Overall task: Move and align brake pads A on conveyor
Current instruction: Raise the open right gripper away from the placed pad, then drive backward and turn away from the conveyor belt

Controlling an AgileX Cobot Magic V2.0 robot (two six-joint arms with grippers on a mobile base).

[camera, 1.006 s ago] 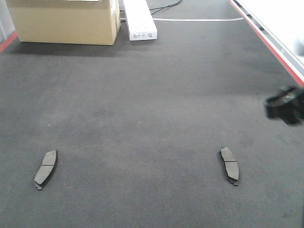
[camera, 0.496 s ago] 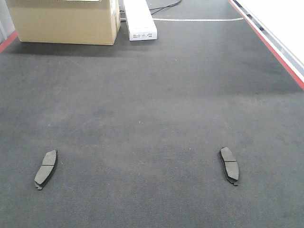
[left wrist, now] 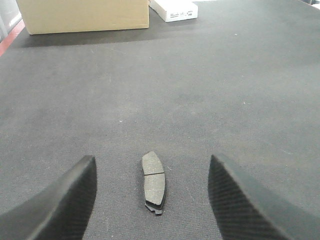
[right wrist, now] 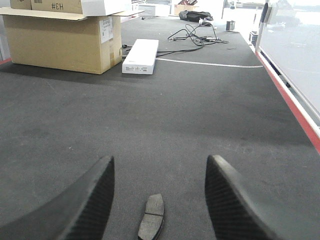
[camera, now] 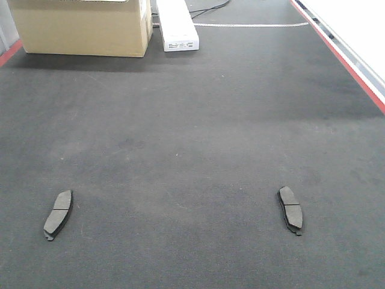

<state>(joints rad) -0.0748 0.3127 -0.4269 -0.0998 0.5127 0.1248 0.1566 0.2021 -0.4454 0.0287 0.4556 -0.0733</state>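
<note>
Conveyor (camera: 198,120) is carrying the cardboard box (camera: 78,27) at its far end. Well nearer than the box, left gripper (left wrist: 151,160) and right gripper (right wrist: 160,160) are hanging wide open, each sighting one of two brake pads A (camera: 58,214) lying well apart. Descending squarely across each pad's narrow width is looking wisest. Remaining pads aren't showing

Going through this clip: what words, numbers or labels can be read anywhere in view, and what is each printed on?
"#H3": on the upper box stacked on the big cardboard box.
White sticker on the big cardboard box: print too small to read.
End label of the white box: blurred, unreadable.
</note>
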